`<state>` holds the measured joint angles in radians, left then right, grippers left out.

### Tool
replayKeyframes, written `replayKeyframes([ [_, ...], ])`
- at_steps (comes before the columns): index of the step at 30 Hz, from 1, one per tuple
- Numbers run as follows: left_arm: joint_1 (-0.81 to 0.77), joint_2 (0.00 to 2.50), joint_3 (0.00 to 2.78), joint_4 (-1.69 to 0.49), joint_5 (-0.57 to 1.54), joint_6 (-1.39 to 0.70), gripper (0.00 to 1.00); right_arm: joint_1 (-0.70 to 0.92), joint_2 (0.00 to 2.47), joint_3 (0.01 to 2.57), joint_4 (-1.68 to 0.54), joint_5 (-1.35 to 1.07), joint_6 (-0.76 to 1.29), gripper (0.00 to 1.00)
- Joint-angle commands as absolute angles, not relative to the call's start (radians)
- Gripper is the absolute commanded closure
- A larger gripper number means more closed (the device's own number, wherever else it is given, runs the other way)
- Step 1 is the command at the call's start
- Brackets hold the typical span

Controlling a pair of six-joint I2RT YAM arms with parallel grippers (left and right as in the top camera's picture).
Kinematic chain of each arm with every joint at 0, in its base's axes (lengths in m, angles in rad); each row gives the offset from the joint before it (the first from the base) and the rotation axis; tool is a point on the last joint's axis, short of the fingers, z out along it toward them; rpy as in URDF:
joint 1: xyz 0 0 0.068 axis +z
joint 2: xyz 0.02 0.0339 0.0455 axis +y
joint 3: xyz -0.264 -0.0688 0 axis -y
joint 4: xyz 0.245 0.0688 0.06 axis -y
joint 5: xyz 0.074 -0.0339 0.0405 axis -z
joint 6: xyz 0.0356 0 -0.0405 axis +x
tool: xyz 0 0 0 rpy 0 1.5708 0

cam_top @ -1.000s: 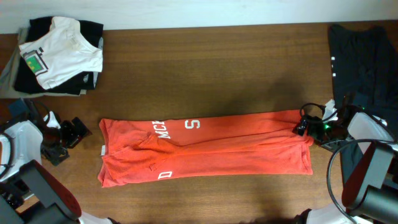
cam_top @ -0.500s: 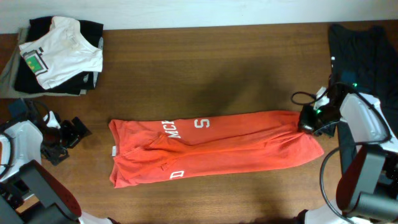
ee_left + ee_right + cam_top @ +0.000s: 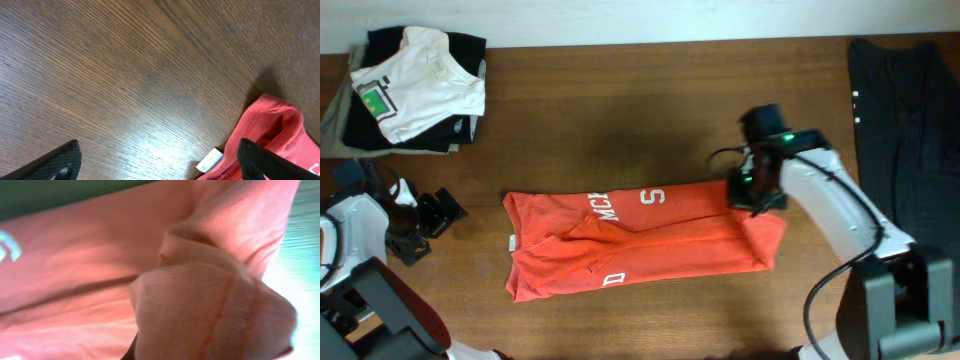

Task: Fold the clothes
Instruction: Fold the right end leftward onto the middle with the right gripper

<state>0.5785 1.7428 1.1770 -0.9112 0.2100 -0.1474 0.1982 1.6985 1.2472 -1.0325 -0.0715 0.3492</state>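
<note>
Right gripper (image 3: 752, 192), seen from overhead, pinched the upper right corner of the one red-orange T-shirt (image 3: 640, 245), which lay in a long band across the middle of the table (image 3: 620, 100), its right end doubled over beneath that arm. Left gripper (image 3: 435, 215) sat well apart from the cloth, off its left end. Two other lots of clothing were in sight: one white shirt (image 3: 420, 90) with a green patch on top of a dark pile (image 3: 375, 135) at the far left corner, and one long black garment (image 3: 905, 100) at the far right, cut off by the frame. Only parts of the white print (image 3: 620, 203) could be read.

From the left wrist, the left gripper (image 3: 159, 150) was spread wide, both fingers (image 3: 60, 162) over bare wood, with the T-shirt's hem (image 3: 270, 130) and one white label (image 3: 210, 160) near the right finger.

From the right wrist, bunched T-shirt cloth (image 3: 215, 310) filled nearly everything (blurred and very close), hiding the fingers that held it.
</note>
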Motion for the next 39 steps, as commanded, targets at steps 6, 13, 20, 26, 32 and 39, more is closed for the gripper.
replayKeyframes([
  [6, 0.583, 1.728, 1.192, -0.91, 0.247, -0.145, 0.01, 0.466, 1.803, 1.245, -0.881, -0.218, 0.541, 0.88],
  [13, 0.583, 1.728, 1.192, -0.911, 0.248, -0.145, 0.01, 0.477, 1.845, 1.328, -0.912, -0.284, 0.474, 0.05],
  [20, 0.583, 1.728, 1.192, -0.918, 0.247, -0.145, 0.01, 0.385, 1.85, 1.669, -1.351, 0.004, 0.327, 0.01],
  [26, 0.583, 1.728, 1.192, -0.918, 0.247, -0.145, 0.01, 0.368, 1.852, 1.321, -1.232, -0.307, 0.239, 0.17],
  [32, 0.583, 1.728, 1.192, -0.917, 0.247, -0.145, 0.01, 0.368, 1.853, 1.254, -1.184, -0.36, 0.24, 0.3],
  [39, 0.583, 1.728, 1.192, -0.926, 0.248, -0.145, 0.01, 0.382, 1.853, 1.243, -1.113, -0.363, 0.24, 0.72],
])
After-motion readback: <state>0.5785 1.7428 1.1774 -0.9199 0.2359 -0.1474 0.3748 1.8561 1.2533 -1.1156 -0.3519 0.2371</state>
